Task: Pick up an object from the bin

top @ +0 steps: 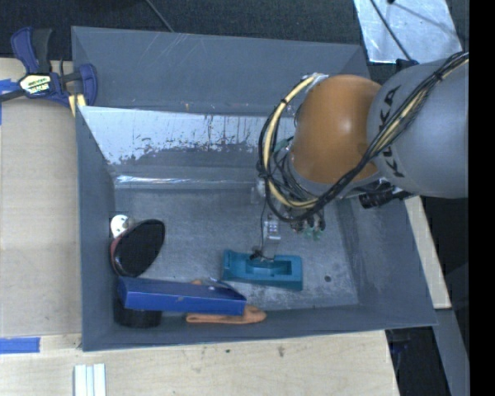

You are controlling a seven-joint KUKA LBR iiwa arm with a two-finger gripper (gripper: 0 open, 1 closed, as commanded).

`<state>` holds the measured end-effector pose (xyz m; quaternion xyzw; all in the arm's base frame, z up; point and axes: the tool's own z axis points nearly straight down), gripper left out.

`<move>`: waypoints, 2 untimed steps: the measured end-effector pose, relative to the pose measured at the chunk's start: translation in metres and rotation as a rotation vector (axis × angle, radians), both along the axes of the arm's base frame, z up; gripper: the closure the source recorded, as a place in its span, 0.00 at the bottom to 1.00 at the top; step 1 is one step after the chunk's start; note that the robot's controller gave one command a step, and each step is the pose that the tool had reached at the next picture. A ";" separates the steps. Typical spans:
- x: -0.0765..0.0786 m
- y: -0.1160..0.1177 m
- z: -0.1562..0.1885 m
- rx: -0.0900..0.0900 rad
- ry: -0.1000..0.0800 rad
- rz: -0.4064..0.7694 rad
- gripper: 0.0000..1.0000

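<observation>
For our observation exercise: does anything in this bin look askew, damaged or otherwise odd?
Nothing looks spilled or broken. The only untidy spot is the bin's lower left corner: a long blue box lies slanted across a black round thing, an orange strip poking out beside it.

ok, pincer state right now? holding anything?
Pincer: open or closed cannot be told; it is low over the teal block, and no grip on it can be confirmed.

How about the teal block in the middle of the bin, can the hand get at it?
Probably yes: the hand hangs right over the teal block, near its middle, and nothing lies on top of it.
</observation>
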<state>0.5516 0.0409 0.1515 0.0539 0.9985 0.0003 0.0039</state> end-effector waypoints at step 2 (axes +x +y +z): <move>-0.036 0.015 -0.049 0.000 0.004 0.096 0.00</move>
